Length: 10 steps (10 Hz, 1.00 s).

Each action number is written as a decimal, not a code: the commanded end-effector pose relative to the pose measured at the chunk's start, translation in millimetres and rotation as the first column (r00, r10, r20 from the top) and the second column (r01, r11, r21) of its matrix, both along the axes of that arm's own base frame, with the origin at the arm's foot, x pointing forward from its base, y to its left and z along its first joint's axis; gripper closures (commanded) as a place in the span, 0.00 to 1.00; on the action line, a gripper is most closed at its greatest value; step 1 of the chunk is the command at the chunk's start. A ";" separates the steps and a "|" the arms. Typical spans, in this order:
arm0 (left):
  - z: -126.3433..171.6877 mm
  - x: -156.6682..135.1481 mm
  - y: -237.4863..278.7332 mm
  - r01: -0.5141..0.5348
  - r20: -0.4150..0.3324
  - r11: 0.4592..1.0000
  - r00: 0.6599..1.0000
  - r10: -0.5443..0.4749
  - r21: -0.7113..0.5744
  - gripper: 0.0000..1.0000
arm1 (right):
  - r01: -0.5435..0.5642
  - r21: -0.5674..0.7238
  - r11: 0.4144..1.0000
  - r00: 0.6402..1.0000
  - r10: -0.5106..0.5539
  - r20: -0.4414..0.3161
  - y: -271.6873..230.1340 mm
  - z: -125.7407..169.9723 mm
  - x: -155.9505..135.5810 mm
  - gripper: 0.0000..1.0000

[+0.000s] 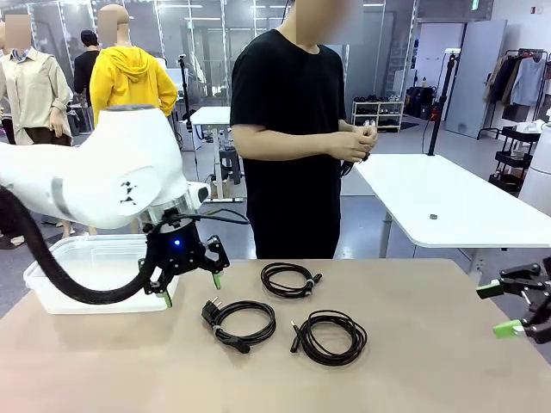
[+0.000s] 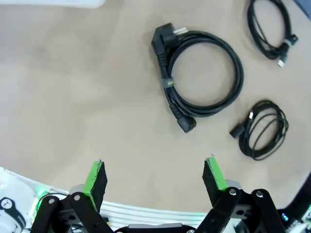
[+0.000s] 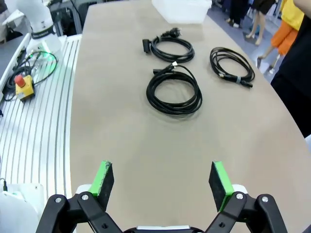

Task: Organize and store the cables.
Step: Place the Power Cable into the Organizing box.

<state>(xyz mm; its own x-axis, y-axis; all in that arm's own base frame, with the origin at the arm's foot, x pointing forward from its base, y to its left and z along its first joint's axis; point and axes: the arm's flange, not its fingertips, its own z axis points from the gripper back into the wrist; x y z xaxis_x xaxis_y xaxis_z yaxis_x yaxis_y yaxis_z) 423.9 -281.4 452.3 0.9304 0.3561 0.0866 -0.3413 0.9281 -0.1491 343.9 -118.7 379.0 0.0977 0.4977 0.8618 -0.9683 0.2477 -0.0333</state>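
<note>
Three coiled black cables lie on the tan table: a thick one with a power plug (image 1: 239,323) (image 2: 204,73) (image 3: 170,47), a thin one nearer the person (image 1: 290,280) (image 2: 269,29) (image 3: 232,64), and a third to the right (image 1: 330,337) (image 2: 265,128) (image 3: 174,90). My left gripper (image 1: 191,289) (image 2: 154,175) hangs open just left of the plug cable, holding nothing. Over the table's right edge my right gripper (image 1: 499,310) (image 3: 163,179) stands open and empty, well away from the coils. The person's hands (image 1: 357,142) hold another black cable.
A clear plastic bin (image 1: 95,267) (image 3: 182,10) sits at the table's far left corner, behind my left gripper. The person stands at the far edge. A red stop button (image 3: 22,85) and wires rest on the rail plate beside the table.
</note>
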 end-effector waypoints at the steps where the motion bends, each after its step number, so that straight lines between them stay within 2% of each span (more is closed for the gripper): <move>1: -12.7 28.8 -23.1 -0.037 -0.033 0.998 0.999 0.039 0.053 0.00 | -0.036 0.110 0.993 0.998 0.029 0.060 -8.2 -18.5 -0.6 0.00; 3: -39.7 41.8 -29.6 -0.057 -0.045 0.997 0.997 0.060 0.061 0.00 | 0.023 0.144 0.989 0.997 -0.034 0.070 -5.5 -28.4 -3.3 0.00; 4: -50.4 44.3 -34.2 -0.053 -0.045 0.995 0.997 0.057 0.078 0.00 | 0.038 0.186 0.982 0.993 -0.058 0.100 -8.4 -31.3 -5.9 0.00; 5: -60.1 47.2 -37.3 -0.052 -0.041 0.994 0.998 0.056 0.098 0.00 | 0.007 0.111 0.994 0.999 -0.011 0.039 -8.9 -20.0 -2.7 0.00; 10: -99.9 58.5 -34.6 -0.092 -0.042 0.990 0.994 0.097 0.104 0.00 | 0.007 0.111 0.994 0.999 -0.011 0.039 -8.9 -20.0 -2.7 0.00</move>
<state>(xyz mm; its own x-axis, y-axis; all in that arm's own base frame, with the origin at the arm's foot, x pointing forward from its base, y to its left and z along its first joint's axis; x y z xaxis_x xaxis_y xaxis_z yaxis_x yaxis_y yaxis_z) 473.9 -307.5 360.9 0.9125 0.4062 0.0478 -0.4056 0.9138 -0.0234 344.5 -125.9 355.3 0.0604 0.3860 0.9205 -0.9621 0.2682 -0.0493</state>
